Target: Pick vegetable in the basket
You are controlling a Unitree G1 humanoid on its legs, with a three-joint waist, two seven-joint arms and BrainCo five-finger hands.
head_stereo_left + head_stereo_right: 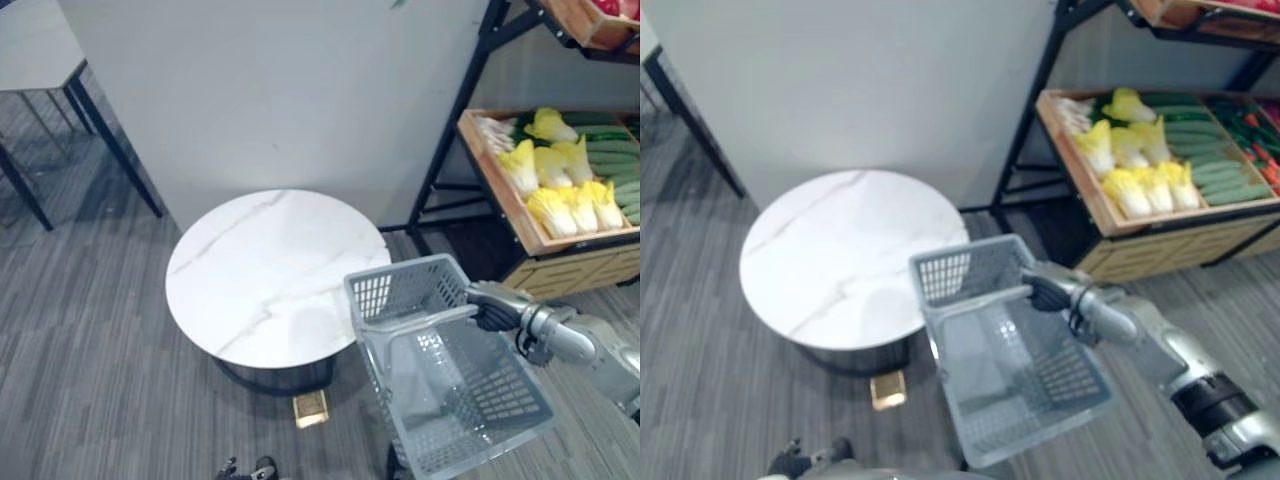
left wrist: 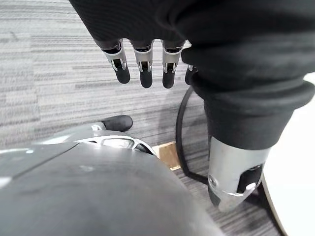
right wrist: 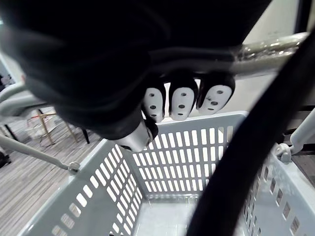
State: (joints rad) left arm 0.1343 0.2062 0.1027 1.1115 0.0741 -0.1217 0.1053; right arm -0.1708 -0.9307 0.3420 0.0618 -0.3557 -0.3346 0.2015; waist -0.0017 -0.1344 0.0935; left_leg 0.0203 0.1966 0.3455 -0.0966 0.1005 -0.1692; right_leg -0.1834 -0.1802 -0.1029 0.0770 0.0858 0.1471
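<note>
One basket (image 1: 397, 292), long axis front-to-back

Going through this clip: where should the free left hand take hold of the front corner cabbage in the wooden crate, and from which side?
Probably from above, the left hand wrapping the cabbage across its thick middle: it lies flat in the crate, neighbours crowd one side and the crate wall blocks a low approach.

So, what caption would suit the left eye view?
Right hand holds an empty grey basket near a round white table.
</note>
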